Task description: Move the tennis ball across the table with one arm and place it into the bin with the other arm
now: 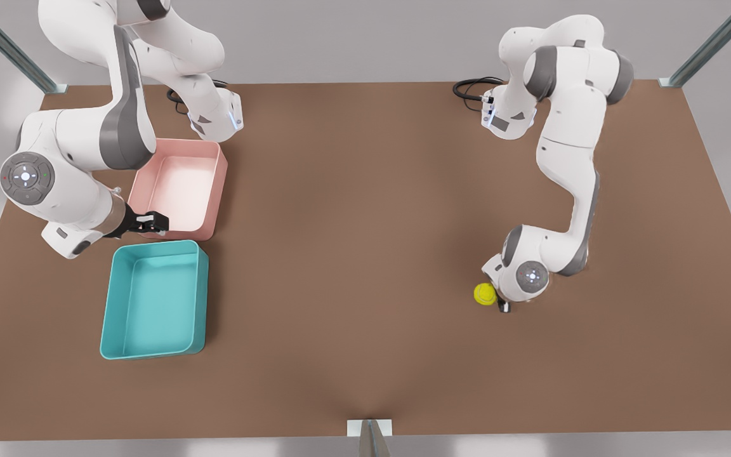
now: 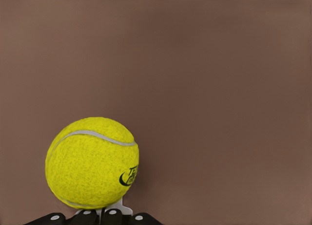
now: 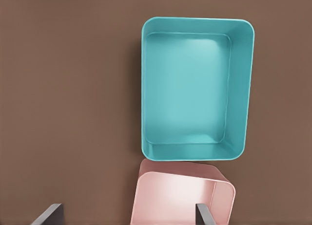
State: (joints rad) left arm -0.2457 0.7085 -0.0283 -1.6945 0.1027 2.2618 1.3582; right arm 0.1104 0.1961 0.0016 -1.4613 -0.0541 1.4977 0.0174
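Observation:
The tennis ball (image 1: 485, 294), yellow-green with a pale seam, rests on the brown table at the front view's right. My left gripper (image 1: 503, 306) is low beside it. In the left wrist view the ball (image 2: 92, 162) sits just ahead of the left gripper (image 2: 102, 216), whose black fingers are shut together with nothing held. My right gripper (image 1: 153, 223) hovers at the front view's left, over the gap between the pink bin (image 1: 178, 187) and the teal bin (image 1: 153, 298). In the right wrist view the right gripper (image 3: 126, 213) is open and empty.
The two bins stand close together, teal (image 3: 197, 88) nearer the front edge and pink (image 3: 180, 198) behind it. Both arm bases sit at the table's back edge, with black cables (image 1: 470, 87) by both. Brown tabletop (image 1: 353, 254) stretches between ball and bins.

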